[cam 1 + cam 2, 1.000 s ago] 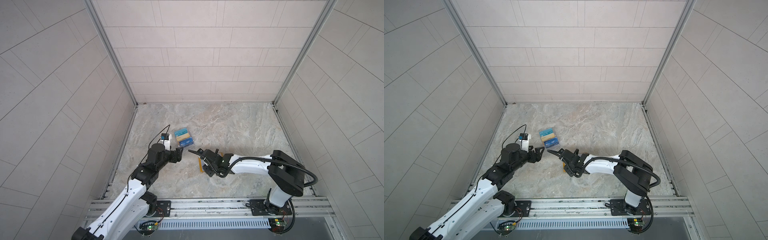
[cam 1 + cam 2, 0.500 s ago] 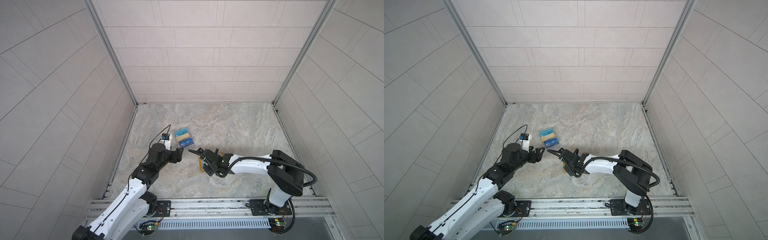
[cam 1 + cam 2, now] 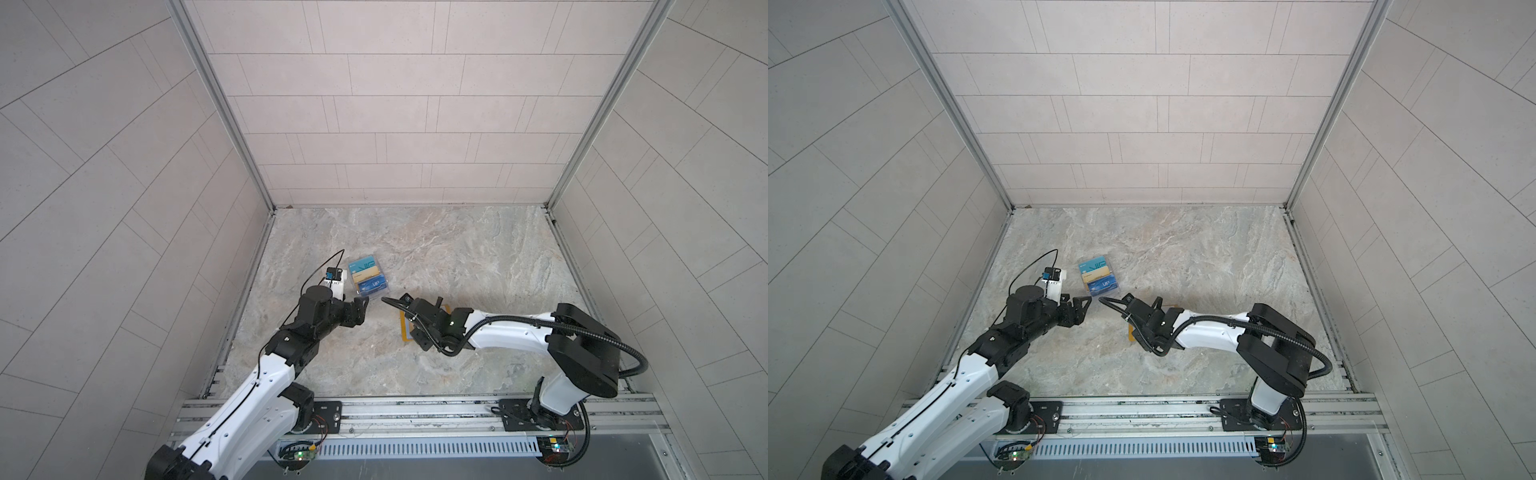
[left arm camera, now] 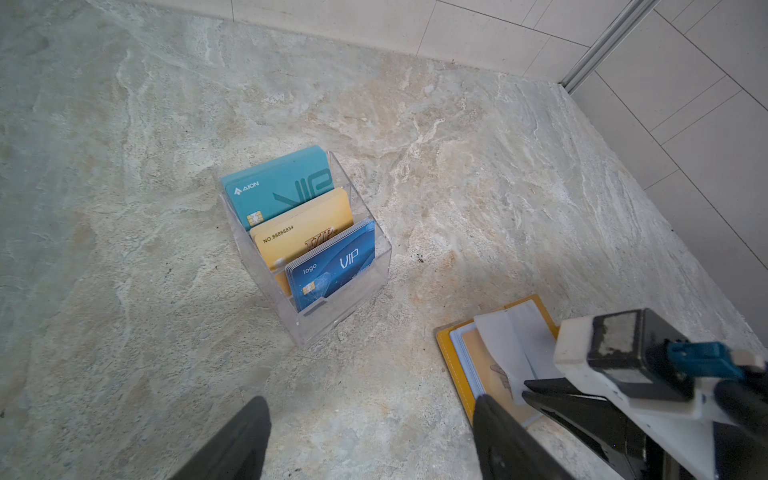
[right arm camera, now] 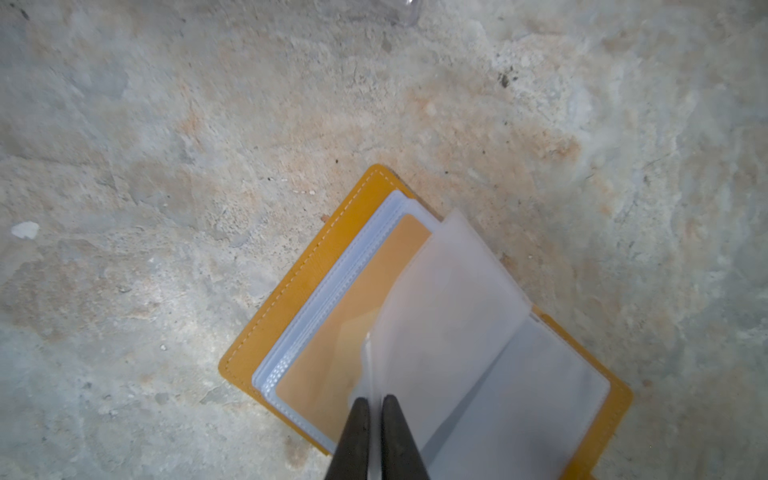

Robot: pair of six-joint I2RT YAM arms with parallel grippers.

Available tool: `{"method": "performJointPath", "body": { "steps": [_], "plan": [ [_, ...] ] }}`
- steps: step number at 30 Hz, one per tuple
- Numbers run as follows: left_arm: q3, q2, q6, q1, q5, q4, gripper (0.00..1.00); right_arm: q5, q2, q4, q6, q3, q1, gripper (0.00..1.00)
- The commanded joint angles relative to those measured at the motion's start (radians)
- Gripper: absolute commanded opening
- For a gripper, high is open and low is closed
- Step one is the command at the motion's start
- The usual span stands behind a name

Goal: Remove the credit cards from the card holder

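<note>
One clear sleeve [image 5: 449, 291] of the card holder [image 5: 291, 282], lying open on the table [image 5: 124, 124], was pinched in the right gripper [image 5: 375, 405]; left gripper [image 4: 370, 401] was held apart. Gentle peeling was needed tbh, gold card [image 5: 345, 324] underneath.

Clear acrylic tiered stand [image 4: 353, 291] on the marbled tabletop [image 4: 457, 166], teal card [image 4: 282, 191] in its back tier, pale tiled walls [image 3: 395, 104] around.

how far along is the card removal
Done: the card holder lies open. In hand: the right gripper pinches the edge of a raised clear sleeve, while the left gripper hangs open and empty. Left: a gold card still sits in its sleeve, so no removal shows yet.
</note>
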Motion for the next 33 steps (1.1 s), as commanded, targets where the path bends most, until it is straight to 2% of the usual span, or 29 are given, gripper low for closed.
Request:
{"method": "performJointPath", "body": {
  "steps": [1,7,19,25,29,30,33],
  "plan": [
    [0.033,0.0,0.006,-0.002,0.04,0.004,0.81,0.038,-0.053,-0.018,0.024,-0.018,-0.001,0.1],
    [0.051,0.012,-0.002,-0.002,0.094,0.022,0.8,0.045,-0.108,-0.009,0.049,-0.054,-0.02,0.07],
    [0.076,0.083,-0.037,-0.007,0.174,0.059,0.8,0.055,-0.159,-0.004,0.109,-0.112,-0.041,0.1],
    [0.103,0.139,-0.019,-0.068,0.178,0.038,0.78,0.086,-0.184,0.001,0.141,-0.146,-0.071,0.11],
    [0.096,0.165,-0.048,-0.096,0.185,0.096,0.78,0.083,-0.206,0.005,0.146,-0.166,-0.092,0.13],
    [0.096,0.173,-0.052,-0.128,0.18,0.101,0.78,0.083,-0.211,0.004,0.146,-0.169,-0.096,0.14],
    [0.106,0.207,-0.051,-0.152,0.151,0.093,0.77,0.083,-0.222,-0.003,0.145,-0.178,-0.106,0.15]
  ]
}}
